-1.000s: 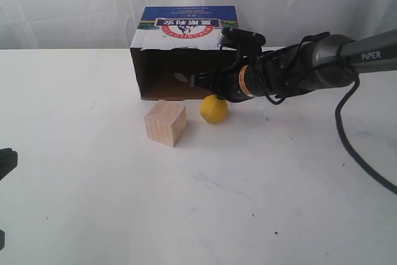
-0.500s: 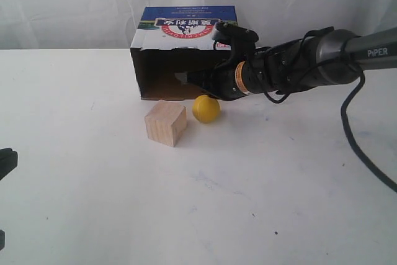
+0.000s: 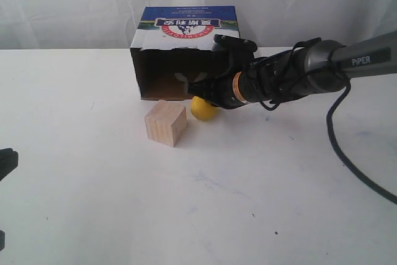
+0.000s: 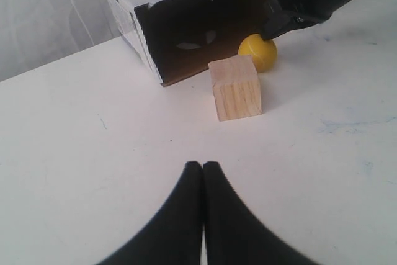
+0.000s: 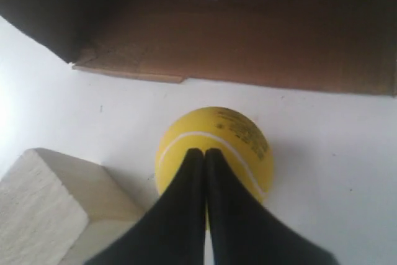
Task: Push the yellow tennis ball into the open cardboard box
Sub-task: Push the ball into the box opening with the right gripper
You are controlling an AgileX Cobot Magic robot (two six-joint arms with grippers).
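**Item: ball at box mouth, right gripper against it**

Edges and room: The open cardboard box (image 3: 186,27) is lying on its side on the white tabletop (image 3: 93,190), its dark mouth facing the near side. Its lower flap edge is resting flat on the table. Bare table is stretching wide on the near side and to both sides.

Task item: The yellow tennis ball (image 3: 201,109) is sitting on the table just outside the mouth, near the lower flap edge and not yet inside.

Right gripper (image 5: 200,154): fingers are pressing together with no gap and gripping nothing. Its tips are meeting the ball's surface at the top. The arm is reaching in low from the right.

Left gripper (image 4: 203,167): fingers are likewise lying together, carrying nothing, well apart from the ball.

Obstruction: The pale wooden cube (image 3: 165,123) is standing just beside the ball, to its left in the exterior view, in front of the mouth.
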